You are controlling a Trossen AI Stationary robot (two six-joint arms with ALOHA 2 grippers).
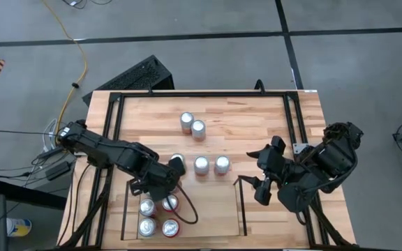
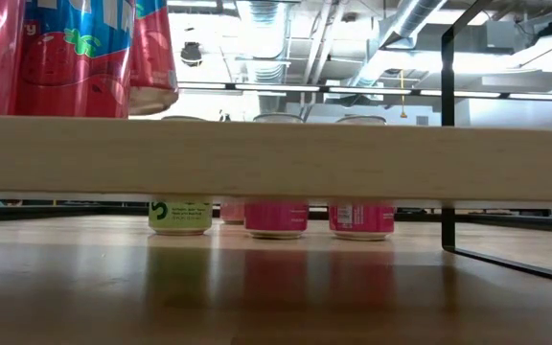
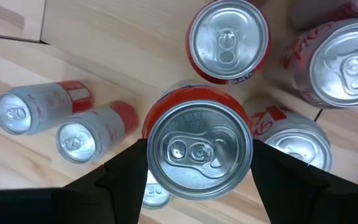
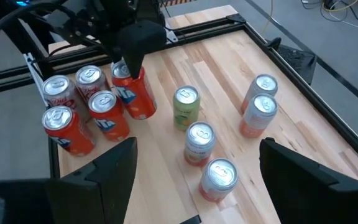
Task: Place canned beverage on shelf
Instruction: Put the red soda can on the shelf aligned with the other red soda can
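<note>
i see the left gripper (image 3: 197, 163) clamped on a red can (image 3: 199, 152), held tilted over the shelf (image 1: 208, 209) beside four cans (image 1: 147, 227). right gripper (image 1: 262, 183) at 3 o'clock, spread wide, empty.

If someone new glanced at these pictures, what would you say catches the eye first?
The left gripper holding a red can by its top, at the edge of the cluster of red cans on the shelf. Next, five loose cans stand farther out on the table, while the right gripper waits open to the side.
</note>
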